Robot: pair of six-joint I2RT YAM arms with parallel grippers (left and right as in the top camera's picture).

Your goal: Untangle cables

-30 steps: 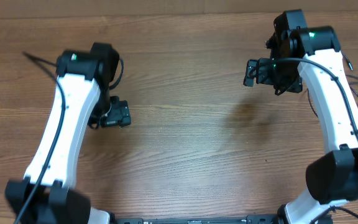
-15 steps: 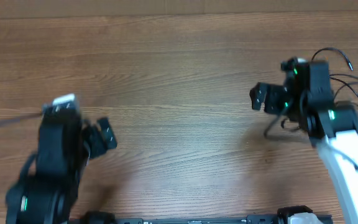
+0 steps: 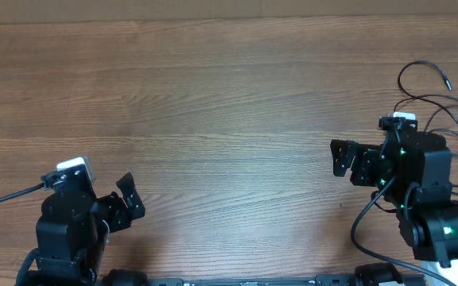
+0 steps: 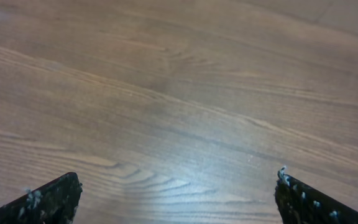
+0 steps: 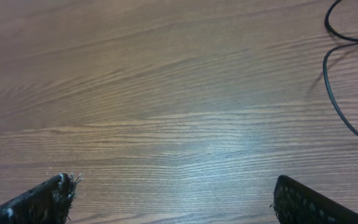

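The cables (image 3: 420, 63) lie in loose, thin black loops at the 3 o'clock edge of the wooden worktop (image 3: 229, 119), partly running out of frame; their strands trend roughly 9-to-3, with a small plug end toward 2 o'clock. From the right gripper (image 3: 339, 157) they sit at about 2 o'clock, near it but behind its wrist, since that gripper points toward 9 o'clock; reaching them looks to call for turning the wrist round. The left gripper (image 3: 130, 199) is at 8 o'clock on the worktop, well apart from the cords, so the right arm is plainly the nearer of the 2.

Both arms sit raised well above the worktop and close to their bases at the 6 o'clock edge. Both grippers are spread wide with nothing between the fingers; each wrist view shows bare wood there. The right wrist view catches a thin black loop at its 2 o'clock corner, though I cannot tell whether it is a task cord or the arm's own lead.
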